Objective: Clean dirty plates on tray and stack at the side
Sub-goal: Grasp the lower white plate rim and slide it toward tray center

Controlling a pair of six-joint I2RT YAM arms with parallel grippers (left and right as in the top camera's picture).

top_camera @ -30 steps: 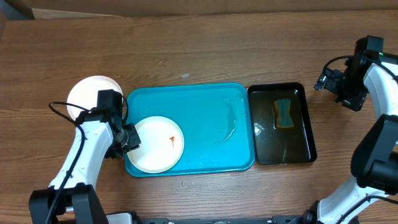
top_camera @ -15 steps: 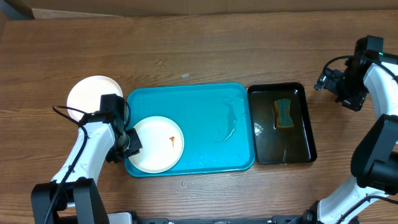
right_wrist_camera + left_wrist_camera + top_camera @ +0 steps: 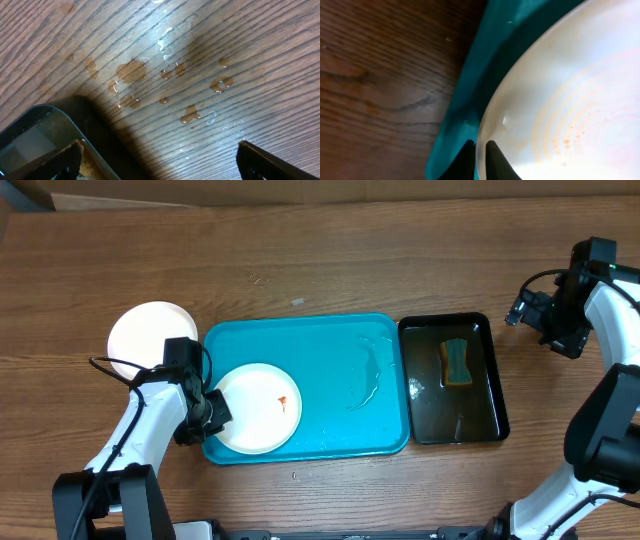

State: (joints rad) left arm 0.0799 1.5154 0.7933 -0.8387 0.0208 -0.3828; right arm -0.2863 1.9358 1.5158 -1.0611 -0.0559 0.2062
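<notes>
A white plate [image 3: 258, 420] with a small red smear [image 3: 283, 401] lies in the near-left part of the turquoise tray [image 3: 330, 345]. My left gripper [image 3: 213, 412] is shut on the plate's left rim. In the left wrist view one dark finger sits outside the plate's rim and one inside it, with the gripper [image 3: 480, 150] at the edge of the tray [image 3: 485, 75]. A second white plate [image 3: 148, 330] rests on the table left of the tray. My right gripper [image 3: 522, 310] hangs open over bare wood at the far right, its fingers [image 3: 265, 160] wide apart.
A black tray [image 3: 455, 425] of dark liquid stands right of the turquoise tray, with a sponge [image 3: 456, 362] in it. Its corner [image 3: 30, 135] shows in the right wrist view beside water drops [image 3: 132, 70] on the wood. A wet streak [image 3: 370, 370] lies on the turquoise tray.
My left gripper has closed on the plate's left rim. The plate has shifted a little to the right. The right arm has not moved.
</notes>
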